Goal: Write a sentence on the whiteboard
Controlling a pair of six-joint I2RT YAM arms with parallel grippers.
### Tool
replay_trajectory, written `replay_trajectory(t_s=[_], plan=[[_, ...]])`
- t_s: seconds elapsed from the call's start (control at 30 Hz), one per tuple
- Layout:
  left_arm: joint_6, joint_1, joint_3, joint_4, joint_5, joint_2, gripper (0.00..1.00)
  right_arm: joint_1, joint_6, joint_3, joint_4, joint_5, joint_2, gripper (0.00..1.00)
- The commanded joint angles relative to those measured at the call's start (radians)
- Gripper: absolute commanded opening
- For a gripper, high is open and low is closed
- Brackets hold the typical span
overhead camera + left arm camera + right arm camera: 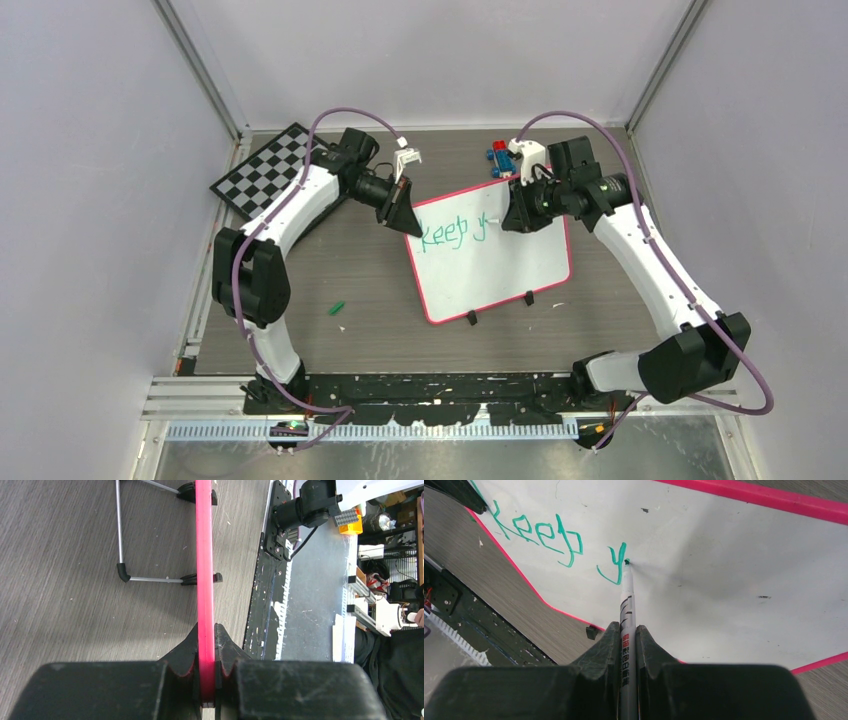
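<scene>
Left claw [206, 647]: clamps board [500, 270] rim.
Right claw [626, 635]: grips marker [627, 592], tip on board.
Risk: pressing hard could shift board, skewing lettering [544, 532].

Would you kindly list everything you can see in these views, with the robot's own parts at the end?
whiteboard: 1, white with a red-pink rim, mid-table, its upper left edge clamped
lettering: 1 line, green, reads "Keep y", upper left of the board face
marker: 1, white barrel with a green tip, tip touching the board by the "y"
chessboard: 1, black and white, far left of the table
small item: 1, red and blue, behind the board; kind unclear
small piece: 1, green, on the table left of the board
table: 1, grey-brown wood grain
left tool: 1, black, shut on the whiteboard rim
right tool: 1, black, shut on the marker
</scene>
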State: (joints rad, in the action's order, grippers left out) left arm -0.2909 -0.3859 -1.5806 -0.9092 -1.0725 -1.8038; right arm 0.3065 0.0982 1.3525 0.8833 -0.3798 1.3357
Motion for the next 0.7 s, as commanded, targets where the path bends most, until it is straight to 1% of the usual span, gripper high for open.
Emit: replay_trajectory(t_s=[0.0,0.27,0.47,0.67], plan=[[-0.045,-0.018,0.018,-0.022,-0.015,0.040,0.00,0.004,0.008,-0.018,-0.038,0.009,-0.013,0.00],[-0.042,-0.018,0.018,-0.022,-0.017,0.035,0.00,-0.008,0.065,-0.038,-0.007,0.070,-0.043,0.00],[-0.040,-0.018,0.018,-0.017,-0.019,0.032,0.00,-0.029,0.074,0.012,-0.005,0.081,-0.027,0.00],[-0.039,-0.018,0.018,-0.018,-0.021,0.035,0.00,-0.028,0.047,0.061,-0.013,0.051,-0.004,0.00]])
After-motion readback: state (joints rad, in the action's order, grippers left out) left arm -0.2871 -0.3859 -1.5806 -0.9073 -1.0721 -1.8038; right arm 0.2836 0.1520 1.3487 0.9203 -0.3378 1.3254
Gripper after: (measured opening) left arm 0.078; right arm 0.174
